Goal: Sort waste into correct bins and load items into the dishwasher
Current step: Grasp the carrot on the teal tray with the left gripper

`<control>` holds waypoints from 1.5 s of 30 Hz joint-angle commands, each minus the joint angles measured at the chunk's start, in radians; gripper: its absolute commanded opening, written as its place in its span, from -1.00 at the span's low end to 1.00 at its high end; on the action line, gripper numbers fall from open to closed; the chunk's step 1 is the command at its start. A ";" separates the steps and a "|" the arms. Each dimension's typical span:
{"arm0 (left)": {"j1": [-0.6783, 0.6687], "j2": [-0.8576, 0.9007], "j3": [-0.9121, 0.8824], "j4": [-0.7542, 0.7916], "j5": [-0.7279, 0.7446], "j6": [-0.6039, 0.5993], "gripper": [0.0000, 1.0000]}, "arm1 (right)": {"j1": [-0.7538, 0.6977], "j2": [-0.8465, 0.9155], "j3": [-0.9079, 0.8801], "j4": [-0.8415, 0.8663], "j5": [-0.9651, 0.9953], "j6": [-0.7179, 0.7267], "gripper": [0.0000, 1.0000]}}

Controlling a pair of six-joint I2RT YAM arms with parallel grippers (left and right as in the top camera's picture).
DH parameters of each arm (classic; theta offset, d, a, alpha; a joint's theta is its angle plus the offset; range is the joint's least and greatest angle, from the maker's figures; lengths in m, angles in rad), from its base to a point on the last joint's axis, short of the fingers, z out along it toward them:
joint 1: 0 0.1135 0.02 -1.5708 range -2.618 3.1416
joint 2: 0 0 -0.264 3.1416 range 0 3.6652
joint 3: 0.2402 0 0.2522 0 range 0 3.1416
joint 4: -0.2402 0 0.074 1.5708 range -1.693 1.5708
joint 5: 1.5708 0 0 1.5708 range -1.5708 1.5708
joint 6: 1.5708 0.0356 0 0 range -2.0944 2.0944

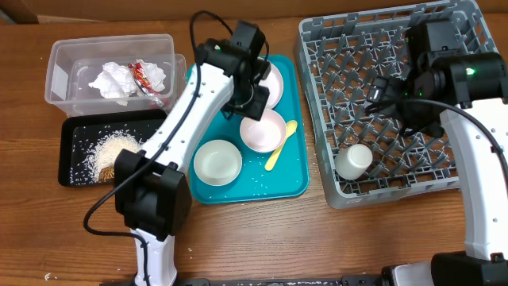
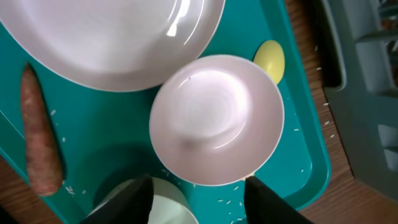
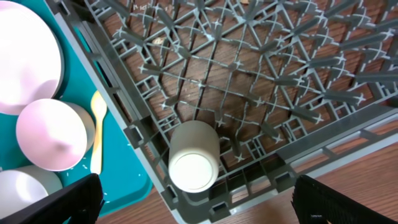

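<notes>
- The left gripper hung over the teal serving tray at mid-table. Its jaws stood apart and held nothing.
- Directly below it sat one white bowl, upright. It lay just beside the white round plate, which occupied the tray's far end.
- The second white bowl sat upright at the tray's near-left corner.
- The pale yellow spoon lay along the tray's right edge, just beside the first bowl.
- An orange-brown stick lay on the tray next to the plate, with loose rice grains around it.
- The right gripper hovered over the grey dish rack at the table's right edge. Its jaws were spread wide and empty.
- The small white cup stood upside down in the rack's near-left corner.
- The clear tub at the far-left corner contained the crumpled napkin and the red-and-white wrapper.
- The black tray at the left edge held a rice pile.
</notes>
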 commanded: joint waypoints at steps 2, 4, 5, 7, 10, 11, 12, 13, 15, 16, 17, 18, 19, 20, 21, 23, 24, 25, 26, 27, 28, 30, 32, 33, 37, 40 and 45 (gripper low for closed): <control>-0.083 -0.009 -0.057 0.005 -0.024 -0.001 -0.02 | -0.002 -0.004 0.024 0.024 0.004 -0.014 1.00; -0.119 -0.009 -0.058 0.007 -0.034 0.029 0.01 | -0.002 -0.004 0.024 0.029 0.004 -0.014 1.00; -0.135 -0.009 -0.060 0.011 -0.045 0.042 0.05 | -0.002 -0.004 0.024 0.030 0.004 -0.014 1.00; -0.173 -0.009 -0.069 0.027 -0.077 0.068 0.10 | -0.002 -0.004 0.024 0.032 0.004 -0.014 1.00; -0.217 -0.009 -0.094 0.058 -0.115 0.109 0.14 | -0.002 -0.004 0.024 0.032 0.004 -0.014 1.00; -0.230 -0.009 -0.105 0.071 -0.121 0.120 0.13 | -0.002 -0.004 0.024 0.032 0.004 -0.014 1.00; -0.238 -0.009 -0.112 0.078 -0.126 0.119 0.14 | -0.002 -0.004 0.024 0.032 0.004 -0.014 1.00; -0.245 -0.009 -0.120 0.086 -0.134 0.119 0.14 | -0.002 -0.004 0.024 0.031 0.004 -0.014 1.00; -0.250 -0.008 -0.124 0.092 -0.135 0.119 0.13 | -0.002 -0.004 0.024 0.031 0.004 -0.015 1.00; -0.249 -0.008 -0.123 0.096 -0.135 0.118 0.13 | -0.002 -0.004 0.024 0.031 0.004 -0.015 1.00; -0.249 -0.008 -0.123 0.099 -0.135 0.118 0.13 | -0.002 -0.004 0.024 0.031 0.004 -0.015 1.00; -0.249 -0.008 -0.123 0.101 -0.135 0.118 0.13 | -0.002 -0.004 0.024 0.032 0.004 -0.015 1.00; -0.249 -0.008 -0.123 0.102 -0.135 0.118 0.14 | -0.002 -0.004 0.024 0.032 0.004 -0.015 1.00; -0.248 -0.008 -0.123 0.102 -0.135 0.119 0.14 | -0.002 -0.004 0.024 0.032 0.004 -0.015 1.00; -0.248 -0.003 -0.123 0.103 -0.135 0.122 0.15 | -0.002 -0.004 0.024 0.032 0.004 -0.015 1.00; -0.248 0.006 -0.124 0.109 -0.135 0.122 0.15 | -0.002 -0.004 0.024 0.032 0.004 -0.015 1.00; -0.248 0.016 -0.124 0.113 -0.135 0.122 0.15 | -0.002 -0.004 0.024 0.032 0.004 -0.015 1.00; -0.248 0.025 -0.124 0.116 -0.135 0.122 0.15 | -0.002 -0.004 0.024 0.032 0.004 -0.014 1.00; -0.249 0.039 -0.123 0.118 -0.135 0.122 0.15 | -0.002 -0.004 0.024 0.032 0.004 -0.015 1.00; -0.249 0.055 -0.124 0.119 -0.135 0.122 0.13 | -0.002 -0.004 0.024 0.032 0.004 -0.015 1.00; -0.249 0.065 -0.123 0.119 -0.135 0.121 0.12 | -0.002 -0.004 0.024 0.032 0.004 -0.015 1.00; -0.249 0.087 -0.123 0.117 -0.134 0.114 0.08 | -0.002 -0.004 0.024 0.032 0.004 -0.018 1.00; -0.249 0.097 -0.123 0.121 -0.135 0.089 0.07 | -0.002 -0.004 0.024 0.035 0.004 -0.033 1.00; -0.247 0.097 -0.123 0.129 -0.135 0.063 0.05 | -0.002 -0.004 0.024 0.036 0.003 -0.033 1.00; -0.225 0.095 -0.116 0.143 -0.148 -0.084 -0.01 | -0.002 -0.004 0.024 0.036 0.003 -0.033 1.00; -0.187 0.095 -0.116 0.139 -0.180 -0.232 -0.01 | -0.002 -0.004 0.024 0.036 0.003 -0.033 1.00; -0.100 0.095 -0.116 0.143 -0.173 -0.283 0.04 | -0.002 -0.004 0.024 0.037 0.003 -0.033 1.00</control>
